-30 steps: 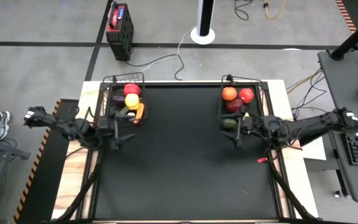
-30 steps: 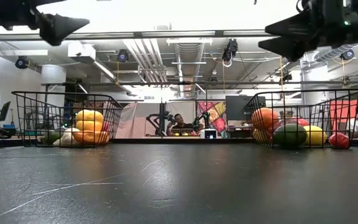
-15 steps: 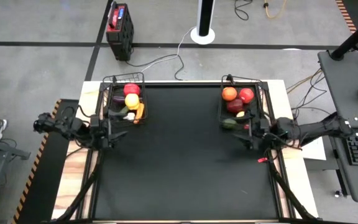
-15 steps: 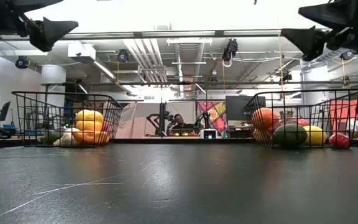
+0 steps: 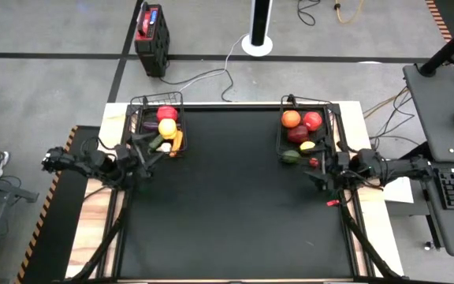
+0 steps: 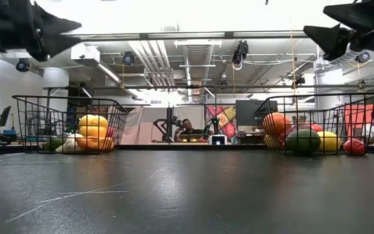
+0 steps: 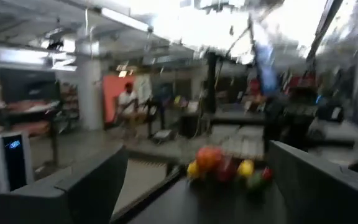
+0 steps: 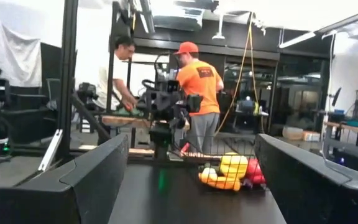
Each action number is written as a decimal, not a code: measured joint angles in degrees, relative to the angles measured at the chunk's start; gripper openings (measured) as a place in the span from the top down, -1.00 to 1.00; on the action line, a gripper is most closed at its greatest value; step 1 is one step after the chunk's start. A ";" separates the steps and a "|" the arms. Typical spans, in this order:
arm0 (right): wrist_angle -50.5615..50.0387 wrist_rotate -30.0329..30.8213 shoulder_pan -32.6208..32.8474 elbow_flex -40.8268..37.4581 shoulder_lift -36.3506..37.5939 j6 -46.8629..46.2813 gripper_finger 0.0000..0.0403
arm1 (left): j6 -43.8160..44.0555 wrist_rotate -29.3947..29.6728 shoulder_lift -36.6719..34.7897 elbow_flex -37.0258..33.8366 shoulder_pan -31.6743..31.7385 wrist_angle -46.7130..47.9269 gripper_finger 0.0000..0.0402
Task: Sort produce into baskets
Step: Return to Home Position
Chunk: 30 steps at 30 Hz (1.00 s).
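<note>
Both pincers are spread wide with nothing between the fingers: my left pincer [image 5: 146, 151] hangs just beside the left black wire-mesh basket [image 5: 156, 95], my right pincer [image 5: 315, 172] beside its matching right black wire-mesh basket [image 5: 306, 100]. All the small toy produce [image 5: 166, 125] I can see lies heaped in those two baskets, none on the black table top [image 5: 227, 205], so I judge the sorting finished and hold clear of the mesh, ready to rest.
</note>
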State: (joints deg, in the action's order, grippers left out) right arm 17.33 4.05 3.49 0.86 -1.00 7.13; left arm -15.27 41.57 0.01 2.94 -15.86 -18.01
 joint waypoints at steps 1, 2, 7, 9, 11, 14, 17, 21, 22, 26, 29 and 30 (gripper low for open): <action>0.06 0.02 0.00 -0.08 -0.04 0.22 -0.69 | 0.41 1.23 0.04 0.00 0.00 1.77 -0.81; 0.05 0.10 0.00 -0.10 -0.09 0.32 -0.69 | 1.15 2.69 0.07 -0.09 -0.03 2.86 -0.81; -4.35 0.49 0.00 -0.13 -0.57 1.96 -0.69 | 6.25 14.64 0.34 -0.72 0.00 7.16 -0.81; -6.84 0.49 -0.02 -0.13 -0.58 3.26 -0.69 | 7.54 19.90 0.50 -0.74 0.00 9.69 -0.81; -9.48 0.48 -0.02 -0.13 -0.63 4.00 -0.69 | 7.76 22.94 0.46 -0.74 0.00 11.71 -0.81; -11.99 0.48 -0.02 -0.15 -0.63 3.29 -0.69 | 7.81 23.48 0.52 -0.74 0.00 12.58 -0.81; -13.89 0.48 -0.02 -0.15 -0.67 2.38 -0.69 | 7.83 23.46 0.70 -0.74 0.00 12.57 -0.81; -14.73 0.48 -0.02 -0.17 -0.69 0.14 -0.69 | 7.83 23.46 0.96 -0.74 0.00 12.55 -0.81; -14.61 0.48 -0.02 -0.17 -0.67 -0.15 -0.69 | 7.83 23.46 1.02 -0.74 0.00 12.51 -0.81; -14.60 0.48 -0.02 -0.17 -0.65 -1.36 -0.69 | 7.83 23.46 1.26 -0.74 0.00 12.53 -0.81; -14.61 0.48 -0.02 -0.19 -0.65 -1.14 -0.69 | 7.83 23.46 1.25 -0.74 0.00 12.53 -0.81; -14.59 0.48 -0.02 -0.19 -0.65 -1.18 -0.69 | 7.83 23.46 1.25 -0.74 0.00 12.51 -0.81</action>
State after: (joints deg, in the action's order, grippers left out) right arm 2.74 4.54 3.46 0.67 -1.65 5.96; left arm -7.44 65.04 1.26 2.20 -15.86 -5.50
